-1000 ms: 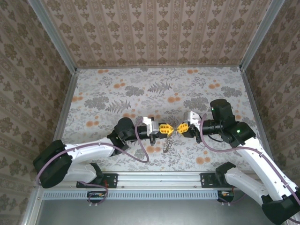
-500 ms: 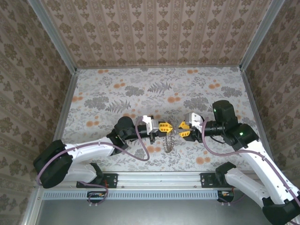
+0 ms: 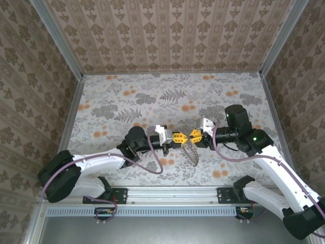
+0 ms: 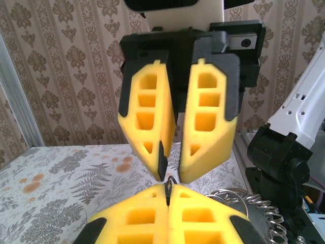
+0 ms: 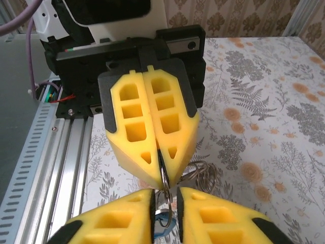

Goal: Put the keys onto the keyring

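Threading in progress, grippers met tip to tip

Floral-papered table [image 3: 127,101] is recorded with papered walls well clear on three sides. The left gripper [image 3: 182,138] and the right gripper [image 3: 193,135] are brought nose to nose above the near middle of the table. The left gripper is clamped tight on the thin wire of the keyring [image 5: 163,179]. The right gripper's jaws are parted narrowly with the wire in the gap, and no firm pinch is made out. A coil of silver wire loops is hung just below the fingertips. Whether any key remains to be threaded cannot be told. Crowding of the ring by the yellow fingers is judged the only hindrance.
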Tool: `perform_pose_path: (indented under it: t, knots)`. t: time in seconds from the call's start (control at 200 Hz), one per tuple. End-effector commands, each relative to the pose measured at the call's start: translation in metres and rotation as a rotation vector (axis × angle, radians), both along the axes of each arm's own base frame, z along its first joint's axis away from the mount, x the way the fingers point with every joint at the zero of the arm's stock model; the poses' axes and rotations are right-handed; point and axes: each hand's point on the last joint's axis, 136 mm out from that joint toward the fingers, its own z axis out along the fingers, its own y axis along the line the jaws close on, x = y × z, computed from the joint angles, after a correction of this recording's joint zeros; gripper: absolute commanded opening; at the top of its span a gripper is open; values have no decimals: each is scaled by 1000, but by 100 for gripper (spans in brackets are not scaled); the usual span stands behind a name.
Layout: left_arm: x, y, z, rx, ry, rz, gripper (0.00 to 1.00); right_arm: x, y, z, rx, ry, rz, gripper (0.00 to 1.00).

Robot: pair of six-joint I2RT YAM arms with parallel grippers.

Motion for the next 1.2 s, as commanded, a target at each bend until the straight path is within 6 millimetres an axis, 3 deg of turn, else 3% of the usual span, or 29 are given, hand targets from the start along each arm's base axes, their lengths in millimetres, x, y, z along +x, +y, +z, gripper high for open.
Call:
perform_pose_path:
  t: [0.0,0.315,0.44,0.57,0.75,0.89,1.195]
  knots:
    - [-1,0,31,-99,-45,-16,0,4,1,-5,-8,4,-11,14]
    - [1,5,38,-162,-48,12,0,-2,2,-22,-4,92,-1,1]
    - [1,4,41,-183,-53,-1,0,-1,3,-28,-9,124,-5,1]
    - [0,4,42,-200,-59,-1,0,12,-4,-37,-59,124,-87,7]
    - [0,5,42,-201,-58,-1,0,13,-10,-41,-80,161,-112,10]
    - [0,5,44,-205,-63,-2,0,7,-7,-32,-39,168,-78,21]
    - [-1,3,44,-202,-57,-14,0,8,1,-14,33,119,-31,32]
